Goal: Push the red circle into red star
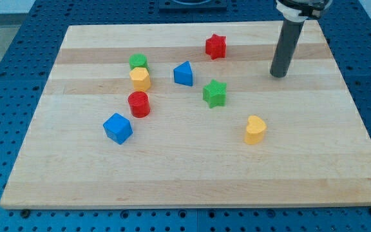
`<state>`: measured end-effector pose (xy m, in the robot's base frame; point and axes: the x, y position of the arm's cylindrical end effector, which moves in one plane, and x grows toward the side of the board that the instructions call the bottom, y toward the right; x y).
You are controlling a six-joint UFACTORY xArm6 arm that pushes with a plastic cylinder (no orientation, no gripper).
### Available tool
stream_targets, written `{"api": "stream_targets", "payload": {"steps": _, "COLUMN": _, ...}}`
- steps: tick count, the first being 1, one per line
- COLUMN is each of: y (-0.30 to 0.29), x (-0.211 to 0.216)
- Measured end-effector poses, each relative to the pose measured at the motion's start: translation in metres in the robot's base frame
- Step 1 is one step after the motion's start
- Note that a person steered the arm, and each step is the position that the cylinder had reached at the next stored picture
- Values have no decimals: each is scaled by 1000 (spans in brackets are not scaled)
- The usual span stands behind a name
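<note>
A pale wooden board lies on a blue perforated table that shows on all sides of it; little more of the room can be seen. No containers are in view; the blocks lie loose on the board.

The dark rod descends from the view's top right, and my tip rests on the board near its right edge, touching no block and holding nothing.

The blue cube lies farthest from the tip, far to its left and below. The blue wedge-shaped block sits to the tip's left at about its level. The green star is to its lower left, the yellow heart below it. The red star is the nearest block, up and left of the tip. The red circle stands well apart from that star, far to the tip's lower left, just below the yellow hexagon, which touches the green block above it.
</note>
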<state>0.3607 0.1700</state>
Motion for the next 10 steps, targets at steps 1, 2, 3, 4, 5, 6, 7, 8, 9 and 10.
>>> {"api": "stream_targets", "payload": {"steps": 1, "y": 5, "x": -12}}
{"api": "stream_targets", "payload": {"steps": 2, "y": 29, "x": -63}}
{"api": "stream_targets", "payload": {"steps": 3, "y": -6, "x": -112}}
{"api": "stream_targets", "payload": {"steps": 4, "y": -42, "x": -126}}
{"api": "stream_targets", "payload": {"steps": 5, "y": -54, "x": -106}}
{"api": "stream_targets", "payload": {"steps": 6, "y": -72, "x": -85}}
{"api": "stream_targets", "payload": {"steps": 7, "y": -86, "x": -78}}
{"api": "stream_targets", "payload": {"steps": 8, "y": -48, "x": -70}}
{"api": "stream_targets", "payload": {"steps": 9, "y": -44, "x": -2}}
{"api": "stream_targets", "payload": {"steps": 10, "y": -34, "x": 61}}
